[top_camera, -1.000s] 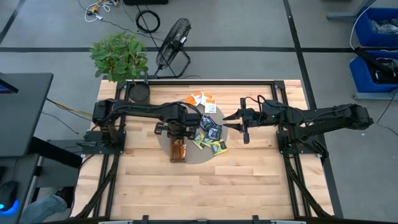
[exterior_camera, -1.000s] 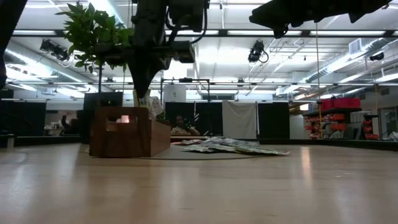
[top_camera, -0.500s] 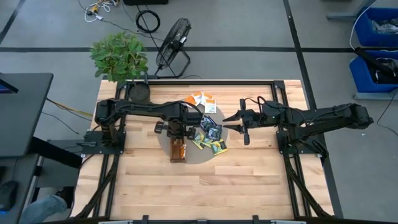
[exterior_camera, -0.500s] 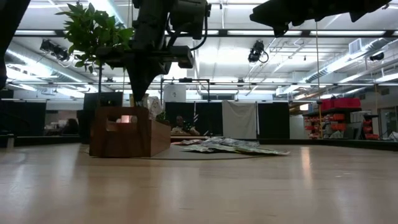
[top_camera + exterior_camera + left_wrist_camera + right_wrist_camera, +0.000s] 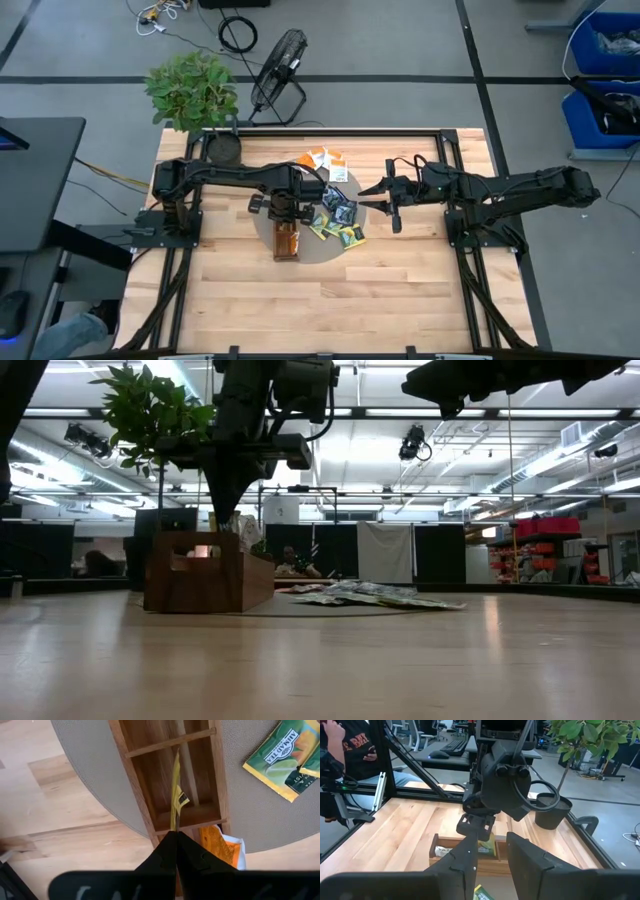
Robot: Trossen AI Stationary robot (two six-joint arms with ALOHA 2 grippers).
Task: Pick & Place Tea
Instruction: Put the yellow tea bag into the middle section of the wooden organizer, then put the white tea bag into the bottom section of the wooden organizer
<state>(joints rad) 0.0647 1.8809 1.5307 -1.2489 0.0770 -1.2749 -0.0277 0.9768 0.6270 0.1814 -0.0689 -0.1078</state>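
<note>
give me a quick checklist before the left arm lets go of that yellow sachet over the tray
1. Left gripper pinching the yellow sachet edge-on: ok.
2. Sachet hangs over a compartment of the wooden tray, inside its walls: ok.
3. Sachet bottom reaches the compartment floor: cannot tell.
4. That compartment looks free of other sachets: ok; an orange sachet sits in the next one.
5. Right gripper waits off to the side past the loose sachets, away from the tray: ok.
6. Tray sits flat on the round grey mat: ok.
</note>
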